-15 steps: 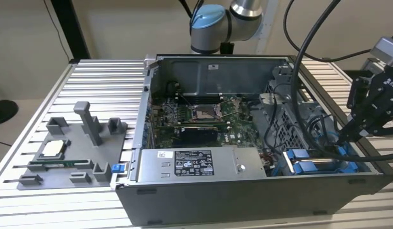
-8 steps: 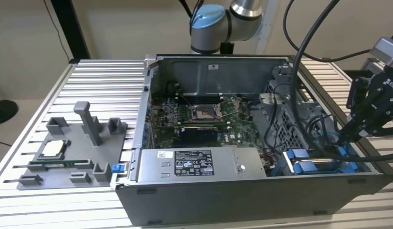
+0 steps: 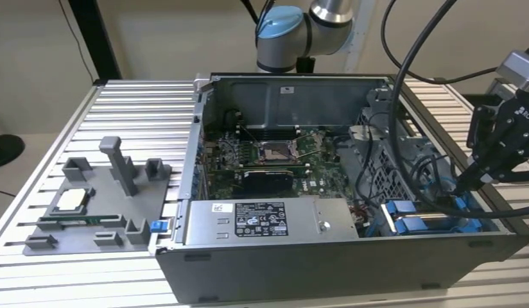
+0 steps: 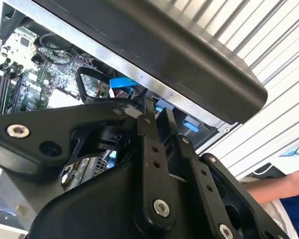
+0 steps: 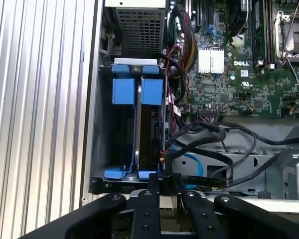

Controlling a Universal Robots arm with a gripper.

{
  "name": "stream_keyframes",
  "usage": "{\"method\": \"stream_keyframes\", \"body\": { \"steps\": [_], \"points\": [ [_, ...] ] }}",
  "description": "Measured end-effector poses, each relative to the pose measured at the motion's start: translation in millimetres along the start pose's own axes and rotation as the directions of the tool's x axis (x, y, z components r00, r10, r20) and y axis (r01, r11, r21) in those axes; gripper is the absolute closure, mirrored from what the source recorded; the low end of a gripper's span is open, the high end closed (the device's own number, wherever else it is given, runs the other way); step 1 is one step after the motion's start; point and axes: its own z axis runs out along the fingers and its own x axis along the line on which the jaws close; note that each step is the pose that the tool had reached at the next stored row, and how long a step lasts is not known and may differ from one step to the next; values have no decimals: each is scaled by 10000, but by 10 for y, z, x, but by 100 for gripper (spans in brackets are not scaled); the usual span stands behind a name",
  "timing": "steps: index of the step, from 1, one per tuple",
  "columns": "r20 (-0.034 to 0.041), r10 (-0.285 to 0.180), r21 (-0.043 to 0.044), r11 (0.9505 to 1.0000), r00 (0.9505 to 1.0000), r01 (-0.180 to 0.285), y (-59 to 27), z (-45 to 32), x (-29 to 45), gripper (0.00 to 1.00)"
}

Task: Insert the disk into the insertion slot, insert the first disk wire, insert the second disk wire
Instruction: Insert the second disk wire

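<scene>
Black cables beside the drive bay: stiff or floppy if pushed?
Probably floppy: the black cables lie in loose loops, so they should bend aside rather than resist. Likely springy, since the curves are smooth, not kinked. The blue cable by them may shift too.

Bright, even light. In the exterior view the counter (image 3: pixel 136 106) glares pale around ten o'clock and the case (image 3: pixel 333 269) is shadowed inside. In the second wrist view the pincer (image 4: pixel 158 110) is dark against the washed-out counter.

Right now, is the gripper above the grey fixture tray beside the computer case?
No, the gripper hangs by the blue-clipped drive bay at the exterior view's right, away from the tray.
</scene>
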Motion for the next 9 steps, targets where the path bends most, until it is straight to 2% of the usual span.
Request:
{"method": "stream_keyframes", "body": {
  "steps": [1, 6, 9],
  "points": [
    [12, 0, 0, 10000, 10000, 0, 1, 0, 0, 100],
    [66, -12, 0, 10000, 10000, 12, 7, -3, 2, 100],
    [70, -12, 0, 10000, 10000, 12, 23, -52, 4, 100]
  ]
}}
